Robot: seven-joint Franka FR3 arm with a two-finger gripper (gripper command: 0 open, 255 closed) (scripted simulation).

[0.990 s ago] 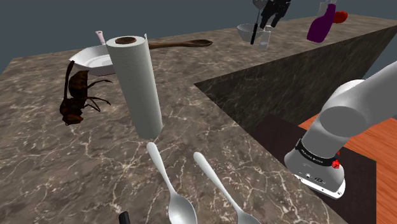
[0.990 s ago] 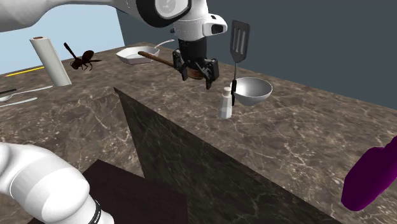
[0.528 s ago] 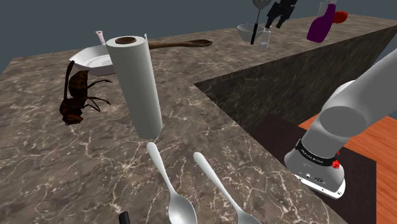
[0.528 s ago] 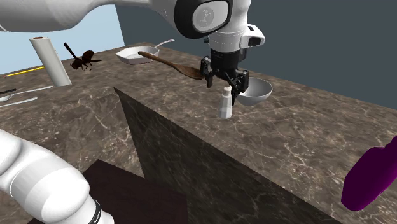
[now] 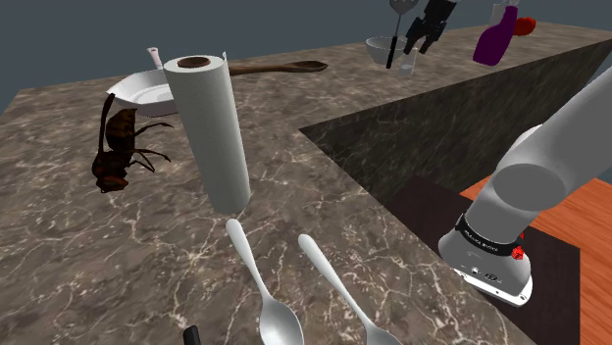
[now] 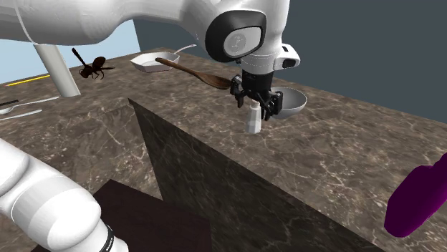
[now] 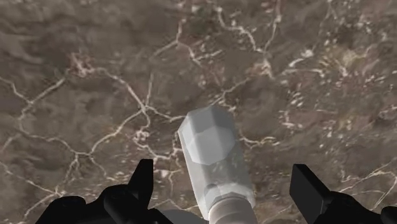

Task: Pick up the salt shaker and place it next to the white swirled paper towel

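The salt shaker (image 6: 252, 120), a small clear bottle with a pale cap, stands upright on the marble counter near the inner edge; it also appears far back in the shoulder view (image 5: 407, 62). My black gripper (image 6: 256, 107) hangs just above it, open. In the wrist view the gripper (image 7: 224, 188) has its fingers (image 7: 143, 184) well apart on either side of the shaker (image 7: 213, 153), touching nothing. The white paper towel roll (image 5: 211, 132) stands upright on the near stretch of counter, far from the shaker; the arm hides its top in the second exterior view (image 6: 63, 77).
A grey bowl (image 6: 290, 102) and a black spatula (image 5: 395, 20) sit just behind the shaker. A wooden spoon (image 6: 197, 71), a white dish (image 5: 147, 91), a brown insect figure (image 5: 118, 147), two metal spoons (image 5: 265, 284) and a purple bottle (image 5: 495, 34) share the L-shaped counter (image 5: 98, 255).
The gripper has moved from over the wooden spoon toward the second exterior view's right and come down over the salt shaker. Its fingers stay open; the shaker has not moved.
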